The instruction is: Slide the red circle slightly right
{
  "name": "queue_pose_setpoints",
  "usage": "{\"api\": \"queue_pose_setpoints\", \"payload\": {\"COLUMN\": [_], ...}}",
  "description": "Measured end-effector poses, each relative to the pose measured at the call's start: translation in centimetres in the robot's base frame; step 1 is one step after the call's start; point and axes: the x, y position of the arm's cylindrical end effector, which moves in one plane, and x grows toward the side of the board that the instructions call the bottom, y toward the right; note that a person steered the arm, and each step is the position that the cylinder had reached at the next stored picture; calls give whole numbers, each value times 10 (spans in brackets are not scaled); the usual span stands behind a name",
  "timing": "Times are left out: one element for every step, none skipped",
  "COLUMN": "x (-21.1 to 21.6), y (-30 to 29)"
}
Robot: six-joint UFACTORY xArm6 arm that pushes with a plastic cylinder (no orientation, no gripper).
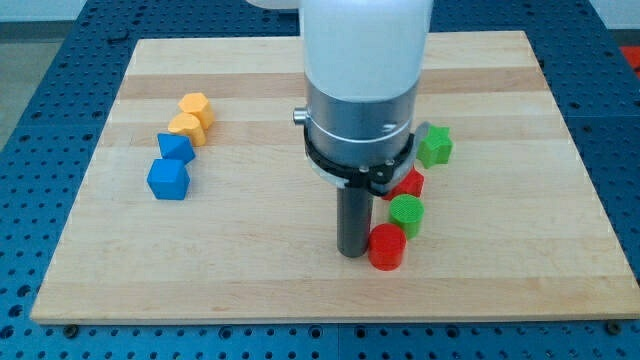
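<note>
The red circle (386, 247), a short red cylinder, stands on the wooden board (250, 270) right of centre near the view's bottom. My tip (351, 253) is at its left side, touching or almost touching it. A green circle (406, 214) sits just above and to the right of the red circle. A red block (408, 183), shape partly hidden by the arm, lies above that. A green block (434, 146) lies further up.
On the view's left are two orange blocks (194, 105) (186, 127) and two blue blocks, one above (175, 148) and a cube below (168, 180). The arm's white and grey body (362, 90) hides the board's top middle.
</note>
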Motion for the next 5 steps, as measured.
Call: {"api": "queue_pose_setpoints", "payload": {"x": [0, 11, 31, 38, 38], "y": [1, -8, -11, 4, 27]}}
